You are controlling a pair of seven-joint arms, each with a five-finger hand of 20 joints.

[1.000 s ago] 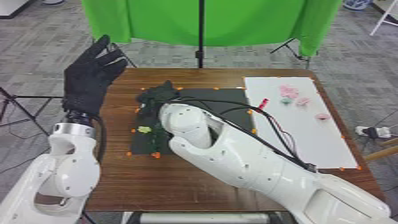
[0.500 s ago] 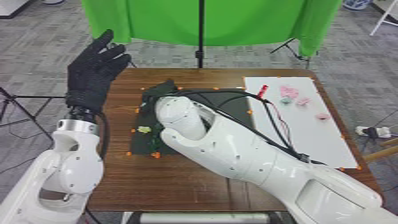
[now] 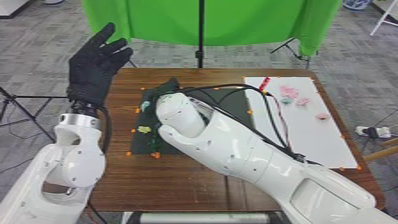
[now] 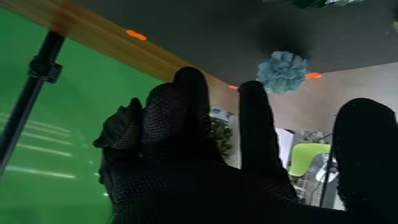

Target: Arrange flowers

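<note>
Head view: our right hand (image 3: 166, 89) is over the dark mat (image 3: 142, 144), left hand (image 3: 96, 67) raised, fingers apart, pink flowers (image 3: 290, 92) on the white board (image 3: 318, 142). Right wrist view: blue flower (image 4: 282, 72) near spread fingers, so we've probably placed it; next we'd ease clear, then fetch pink

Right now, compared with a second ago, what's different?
The left hand has moved forward. A pale blue flower has come into sight beside the right hand; whether it was just let go, I can't tell. The pink flowers and yellow flower stayed put.
</note>
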